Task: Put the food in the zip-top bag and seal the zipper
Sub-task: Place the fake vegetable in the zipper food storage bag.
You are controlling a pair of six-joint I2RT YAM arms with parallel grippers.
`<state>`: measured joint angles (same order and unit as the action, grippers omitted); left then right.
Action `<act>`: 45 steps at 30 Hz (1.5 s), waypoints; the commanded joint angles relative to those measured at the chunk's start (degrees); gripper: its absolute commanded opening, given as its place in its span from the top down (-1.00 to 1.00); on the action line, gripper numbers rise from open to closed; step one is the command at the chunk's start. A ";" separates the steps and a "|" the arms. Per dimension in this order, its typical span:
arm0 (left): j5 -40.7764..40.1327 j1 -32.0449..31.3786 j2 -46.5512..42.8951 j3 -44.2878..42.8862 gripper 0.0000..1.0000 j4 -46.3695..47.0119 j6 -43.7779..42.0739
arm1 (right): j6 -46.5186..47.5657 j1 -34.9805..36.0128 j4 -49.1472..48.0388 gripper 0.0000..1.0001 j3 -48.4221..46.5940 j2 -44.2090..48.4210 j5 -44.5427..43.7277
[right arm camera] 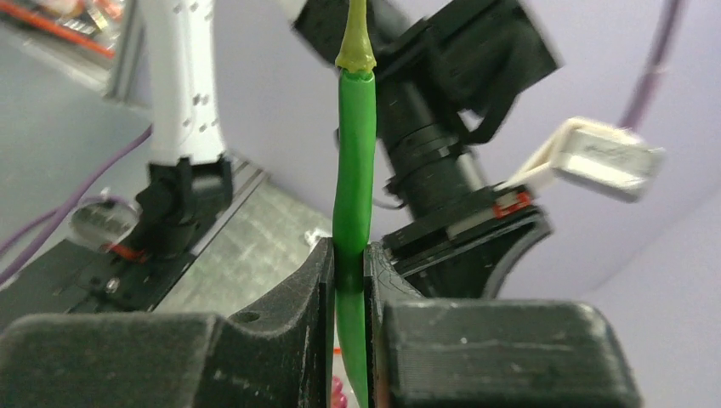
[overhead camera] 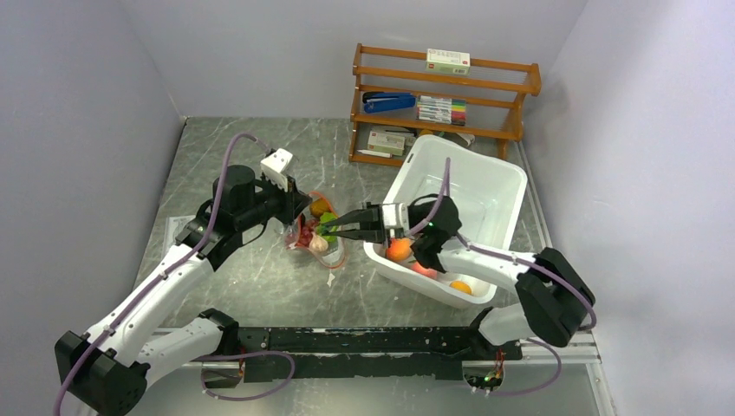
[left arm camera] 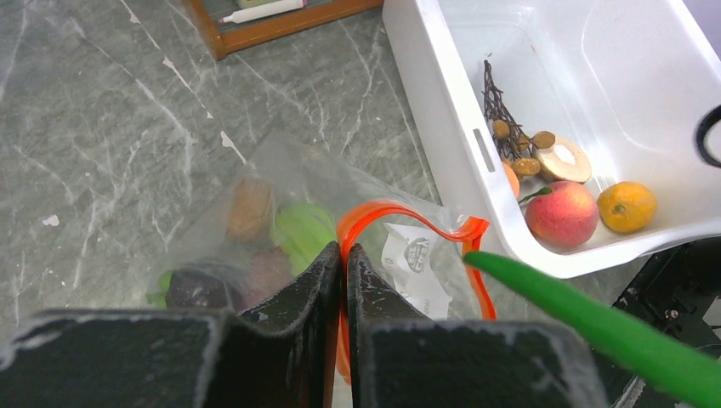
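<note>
The clear zip-top bag (overhead camera: 312, 236) lies on the grey table left of the white tub, and it also shows in the left wrist view (left arm camera: 255, 204). It holds several toy foods, among them an orange round fruit (overhead camera: 321, 207) and a pale bulb (overhead camera: 318, 245). My left gripper (left arm camera: 343, 252) is shut on the red-orange zipper (left arm camera: 400, 211) and holds the mouth up and open. My right gripper (right arm camera: 347, 255) is shut on the green pod (right arm camera: 354, 170). It holds the pod over the bag's mouth (overhead camera: 328, 225). The pod's tip shows in the left wrist view (left arm camera: 595, 327).
The white tub (overhead camera: 472, 195) on the right holds a peach (left arm camera: 561, 212), a small orange (left arm camera: 627, 206), a brown berry cluster on twigs (left arm camera: 508, 136) and a pale slice (left arm camera: 564, 160). A wooden rack (overhead camera: 442, 95) with office items stands at the back.
</note>
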<state>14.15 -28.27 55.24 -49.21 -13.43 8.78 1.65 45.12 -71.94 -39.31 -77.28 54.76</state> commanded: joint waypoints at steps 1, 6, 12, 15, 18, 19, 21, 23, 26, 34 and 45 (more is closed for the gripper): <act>2.30 0.36 -1.06 -0.16 0.86 2.50 -1.67 | 6.22 0.17 3.77 0.82 -3.93 -4.14 12.08; 2.01 0.35 -0.92 -0.27 0.86 1.70 -2.18 | 18.87 1.17 21.37 0.83 -9.06 -5.46 13.00; 0.77 0.38 -1.99 -0.37 0.86 1.32 -3.37 | 47.58 1.16 59.74 0.83 -17.22 -5.42 2.64; -0.68 0.39 -2.41 -0.35 0.86 0.33 -4.39 | 56.95 1.11 73.00 0.83 -22.63 -7.18 -2.91; -0.23 0.39 -3.17 0.05 0.86 0.68 -4.76 | 60.46 1.19 77.46 0.83 -23.37 -7.73 -8.32; 0.88 0.33 -3.31 0.34 0.86 1.23 -4.96 | 61.24 1.13 78.34 0.83 -23.28 -7.79 -9.27; 2.08 0.35 -3.24 0.30 0.86 1.06 -5.48 | 62.37 1.16 78.99 0.83 -22.47 -7.51 -10.21; 1.15 0.34 -2.97 -0.03 0.86 0.51 -5.57 | 64.58 1.26 80.36 0.83 -21.74 -7.41 -10.80; 1.45 0.33 -2.99 0.11 0.86 0.43 -5.79 | 66.14 1.28 82.64 0.83 -21.78 -8.21 -13.60; 0.06 0.40 -2.15 -0.50 0.86 -0.61 -6.49 | 64.13 1.46 82.15 0.84 -22.29 -10.51 -19.11; -0.18 0.33 -1.61 -0.43 0.86 -0.72 -6.28 | 54.68 1.54 76.05 0.54 -21.34 -10.92 -26.47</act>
<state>14.59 -28.27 53.45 -49.01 -14.46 3.16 59.42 46.70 5.04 -60.18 -87.59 31.73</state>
